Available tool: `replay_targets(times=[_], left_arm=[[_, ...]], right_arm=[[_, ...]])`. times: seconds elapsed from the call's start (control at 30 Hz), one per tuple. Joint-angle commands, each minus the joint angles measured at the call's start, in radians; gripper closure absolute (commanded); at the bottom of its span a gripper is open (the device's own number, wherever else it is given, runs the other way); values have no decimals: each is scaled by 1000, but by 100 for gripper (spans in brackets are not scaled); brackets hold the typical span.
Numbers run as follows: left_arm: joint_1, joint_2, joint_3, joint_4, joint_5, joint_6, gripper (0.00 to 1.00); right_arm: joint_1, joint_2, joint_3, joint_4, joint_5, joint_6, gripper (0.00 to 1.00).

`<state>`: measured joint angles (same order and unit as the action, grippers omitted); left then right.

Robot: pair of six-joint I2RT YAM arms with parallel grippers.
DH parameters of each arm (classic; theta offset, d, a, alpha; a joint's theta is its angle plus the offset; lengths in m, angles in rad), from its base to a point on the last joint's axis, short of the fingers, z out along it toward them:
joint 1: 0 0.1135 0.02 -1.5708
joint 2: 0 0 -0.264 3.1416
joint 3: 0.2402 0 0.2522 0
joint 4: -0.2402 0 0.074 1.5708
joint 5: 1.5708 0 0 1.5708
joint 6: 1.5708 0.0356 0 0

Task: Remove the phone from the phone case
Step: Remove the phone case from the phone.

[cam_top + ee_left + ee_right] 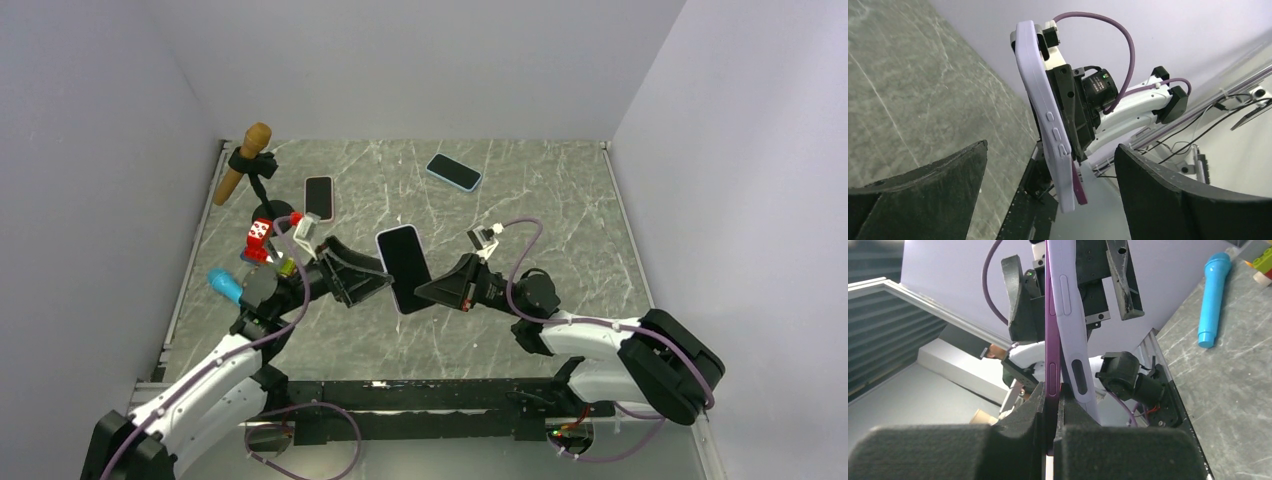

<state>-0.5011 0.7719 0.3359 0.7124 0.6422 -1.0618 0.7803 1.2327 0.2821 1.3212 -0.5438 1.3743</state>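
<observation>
Above the table (560, 220), right claw (424, 293) pinches the phone (402, 260); left claw (381, 279) gapes open.

Cased phone (403, 265) held mid-air centre, toys (259, 238) crowding left edge, open tabletop (570, 220) right

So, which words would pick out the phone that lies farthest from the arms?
On the grey marble table, look toward the far edge, right of the middle. The far phone lies flat there, alone. Only it has a light blue rim; the left phone has a pale rim, and the third phone is held in the air.
</observation>
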Motion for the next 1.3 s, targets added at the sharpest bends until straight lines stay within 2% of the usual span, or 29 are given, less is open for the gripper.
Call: replay_targets(times=[0.0, 0.07, 0.2, 0.27, 0.33, 0.47, 0.53, 0.67, 0.9, 1.07, 1.27], left_arm=[[0, -100, -16, -62, -36, 128, 1], [0, -138, -23, -94, -20, 151, 5], [-8, -155, -55, -69, 23, 145, 26], [-16, -146, -73, -28, 34, 127, 29], [-33, -135, -87, 10, 31, 111, 30], [-72, -124, -74, -3, 18, 127, 17], [-88, -128, -71, -26, 9, 145, 16], [-104, -130, -66, -67, -13, 169, 26], [-145, -107, -37, -120, -42, 206, 24], [-159, -98, -6, -165, -67, 241, 37], [-168, -72, 21, -200, -82, 263, 40]], right_arm=[[-3, -69, 1, 152, 19, 30, 100], [-3, -86, 0, 129, 25, 22, 100], [-3, -98, -1, 125, 35, 16, 100], [-2, -102, 0, 130, 35, 19, 100], [-3, -104, -1, 125, 38, 17, 100], [-1, -105, -10, 126, 45, 17, 100], [-1, -105, -7, 122, 44, 14, 100], [-1, -96, -5, 132, 39, 18, 100], [0, -64, -10, 184, 35, 36, 100], [4, -48, -13, 203, 33, 41, 100], [7, -41, -15, 201, 34, 37, 100]])
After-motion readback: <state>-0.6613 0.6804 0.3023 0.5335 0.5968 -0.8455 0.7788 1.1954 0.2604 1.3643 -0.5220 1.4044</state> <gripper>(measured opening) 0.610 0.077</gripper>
